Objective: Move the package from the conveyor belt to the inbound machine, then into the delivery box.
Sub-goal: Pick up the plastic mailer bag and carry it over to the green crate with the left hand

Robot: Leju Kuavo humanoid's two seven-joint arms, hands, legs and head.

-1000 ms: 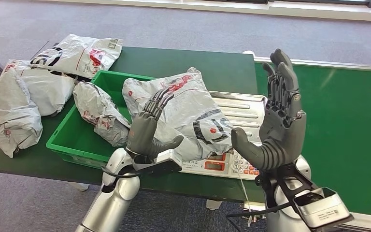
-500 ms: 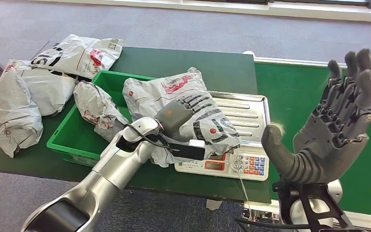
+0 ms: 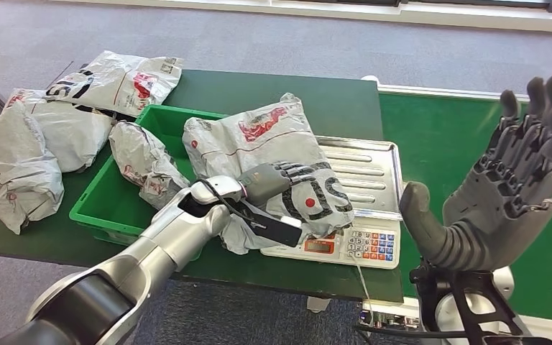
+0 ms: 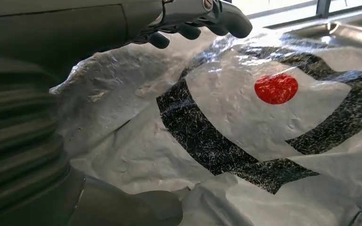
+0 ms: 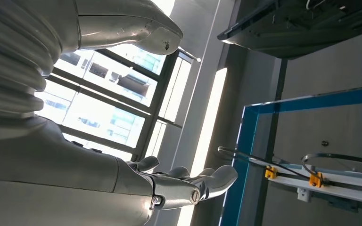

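Your green table (image 3: 309, 97) stands on grey carpet, with the green conveyor belt (image 3: 445, 136) to its right. The grey package (image 3: 273, 154) lies across the steel inbound scale (image 3: 366, 172), its corner overhanging the green delivery box (image 3: 126, 201). Your left hand (image 3: 266, 180) rests on it; the left wrist view shows fingers (image 4: 188, 26) curled over the plastic, thumb below. Your right hand (image 3: 503, 194) is raised, empty, fingers spread.
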